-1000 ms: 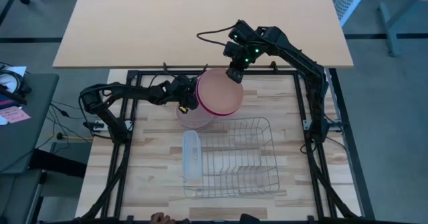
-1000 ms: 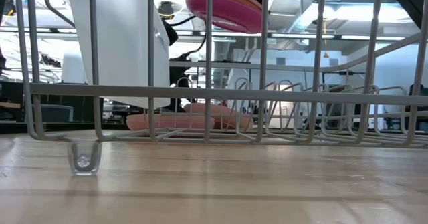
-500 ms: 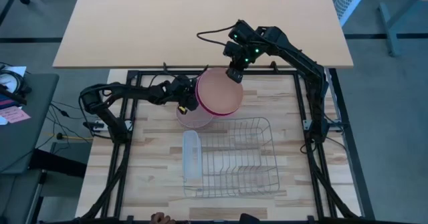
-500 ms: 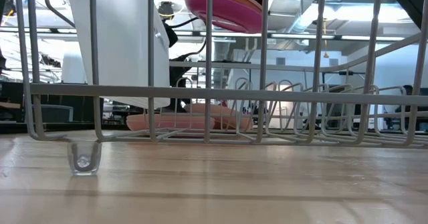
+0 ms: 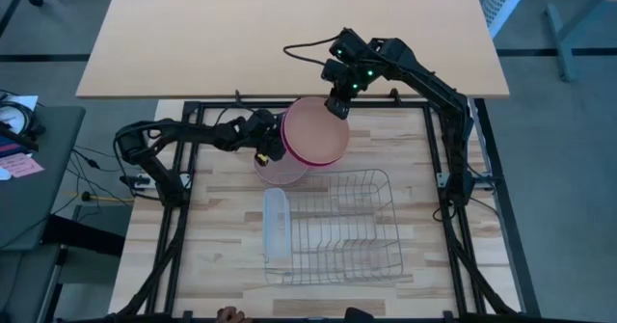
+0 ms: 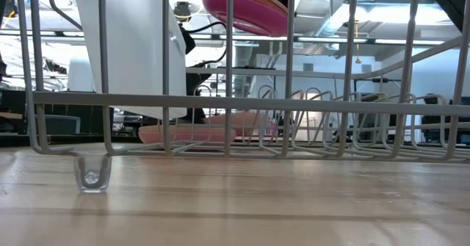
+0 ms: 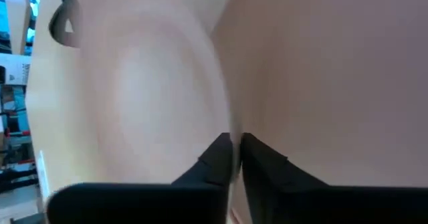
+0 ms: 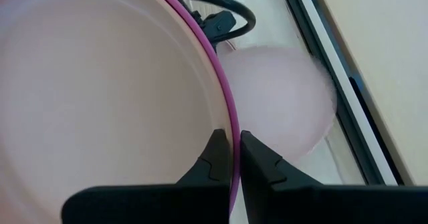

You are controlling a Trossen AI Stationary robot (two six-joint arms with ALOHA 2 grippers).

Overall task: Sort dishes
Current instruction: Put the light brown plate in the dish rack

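Observation:
An orange-tan plate on a magenta plate [image 5: 315, 135] hangs raised above the table's far middle, with my right gripper [image 5: 337, 109] shut on the far rim. Under and to the left of them a pale pink plate [image 5: 275, 174] lies on the table. My left gripper [image 5: 271, 149] is shut on this plate's far rim. The low view shows the raised plates [image 6: 246, 11] tilted and the low plates [image 6: 187, 134] flat on the wood, behind the rack wires. My left gripper pinches the pale pink plate's rim [image 7: 232, 127] between its two fingers, coming slanting down from the table's left. The plate's underside stays on the table. My right gripper pinches the far rim of the two stacked plates, at the magenta edge [image 8: 234, 124]. Its fingers slant down from the far side. The plates hang clear of the table, tilted.
A silver wire rack [image 5: 347, 228] stands near the table's front middle, with a translucent white tray [image 5: 277, 225] along its left side. Bare wood lies to the left and right of them. A black frame runs round the table.

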